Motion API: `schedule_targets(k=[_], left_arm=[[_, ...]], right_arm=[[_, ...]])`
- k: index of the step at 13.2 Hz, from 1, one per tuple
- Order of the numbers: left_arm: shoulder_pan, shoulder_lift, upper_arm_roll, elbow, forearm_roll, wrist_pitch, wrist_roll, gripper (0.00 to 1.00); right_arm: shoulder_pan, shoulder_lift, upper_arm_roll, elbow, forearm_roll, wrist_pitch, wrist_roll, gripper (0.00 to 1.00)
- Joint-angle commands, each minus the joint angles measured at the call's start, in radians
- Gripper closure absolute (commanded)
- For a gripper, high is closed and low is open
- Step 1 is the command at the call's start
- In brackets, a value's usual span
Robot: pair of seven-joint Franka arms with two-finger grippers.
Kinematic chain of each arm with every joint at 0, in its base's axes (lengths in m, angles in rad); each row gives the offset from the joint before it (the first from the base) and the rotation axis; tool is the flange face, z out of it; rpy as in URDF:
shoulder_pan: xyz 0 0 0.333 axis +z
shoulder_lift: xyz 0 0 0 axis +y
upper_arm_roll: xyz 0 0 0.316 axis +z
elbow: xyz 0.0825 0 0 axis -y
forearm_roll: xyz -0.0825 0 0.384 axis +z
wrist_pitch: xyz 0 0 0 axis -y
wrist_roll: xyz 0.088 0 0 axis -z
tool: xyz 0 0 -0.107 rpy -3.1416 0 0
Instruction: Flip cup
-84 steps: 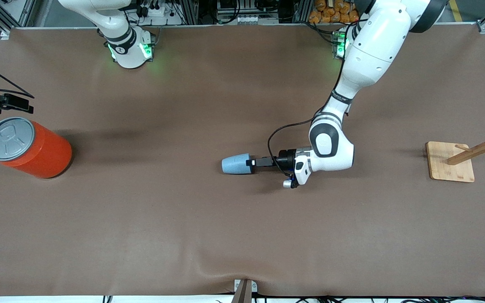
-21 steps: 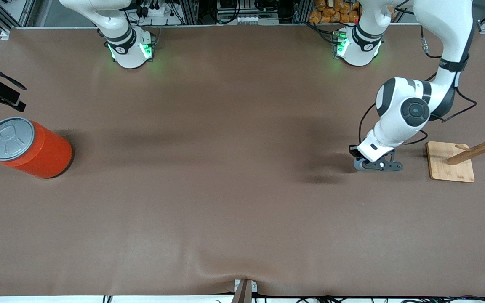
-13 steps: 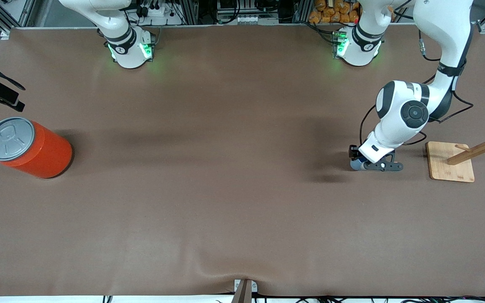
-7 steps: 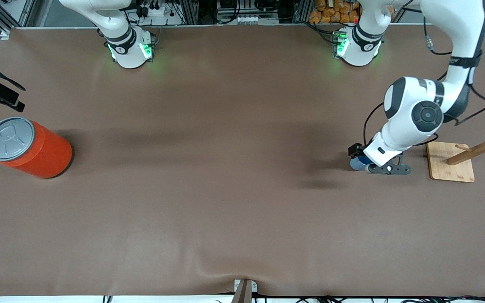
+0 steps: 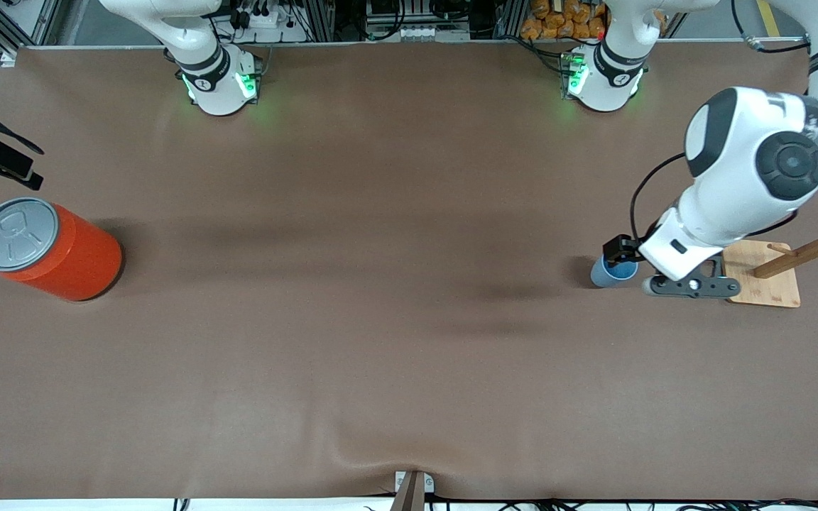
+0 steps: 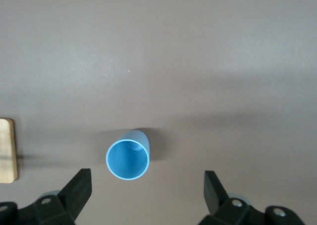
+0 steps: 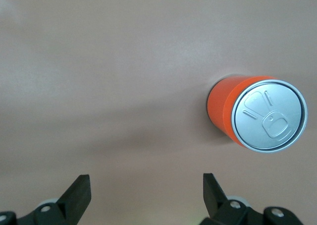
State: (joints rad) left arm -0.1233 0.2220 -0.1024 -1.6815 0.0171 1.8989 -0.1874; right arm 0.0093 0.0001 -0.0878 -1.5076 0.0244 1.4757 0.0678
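Note:
The light-blue cup [image 5: 613,272] stands upright on the brown table, mouth up, toward the left arm's end. In the left wrist view the cup [image 6: 128,159] shows its open mouth from above. My left gripper [image 5: 630,260] is open and empty, up in the air over the table just beside the cup, and its black fingertips [image 6: 79,184] stand wide apart. My right gripper [image 7: 147,188] is open and empty, and waits over the table beside the orange can at the right arm's end.
A large orange can [image 5: 50,248] with a grey pull-tab top stands at the right arm's end; it also shows in the right wrist view [image 7: 257,113]. A wooden rack on a square base [image 5: 760,275] stands beside the cup.
The left gripper carried the cup from the table's middle toward the rack, set it down mouth up, let go and rose. The right arm has moved a little and risen.

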Motion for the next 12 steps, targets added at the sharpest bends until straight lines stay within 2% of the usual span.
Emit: schedule_targets(k=[1,6,9,12], left_arm=[[0.062,0.007,-0.002,0.075,0.015,-0.056,0.008,0.00],[0.100,-0.018,-0.010,0.098,0.017,-0.086,0.043,0.00],[0.093,-0.108,0.016,0.098,0.009,-0.147,0.062,0.00],[0.082,-0.223,0.029,0.091,0.004,-0.306,0.062,0.00]], right_arm=[[-0.017,0.029,0.010,0.029,-0.001,-0.035,0.007,0.00],[-0.011,0.029,0.010,0.047,-0.001,-0.035,0.009,0.00],[-0.015,0.029,0.010,0.052,0.000,-0.035,0.009,0.00],[-0.015,0.029,0.010,0.052,0.000,-0.037,0.010,0.00]])
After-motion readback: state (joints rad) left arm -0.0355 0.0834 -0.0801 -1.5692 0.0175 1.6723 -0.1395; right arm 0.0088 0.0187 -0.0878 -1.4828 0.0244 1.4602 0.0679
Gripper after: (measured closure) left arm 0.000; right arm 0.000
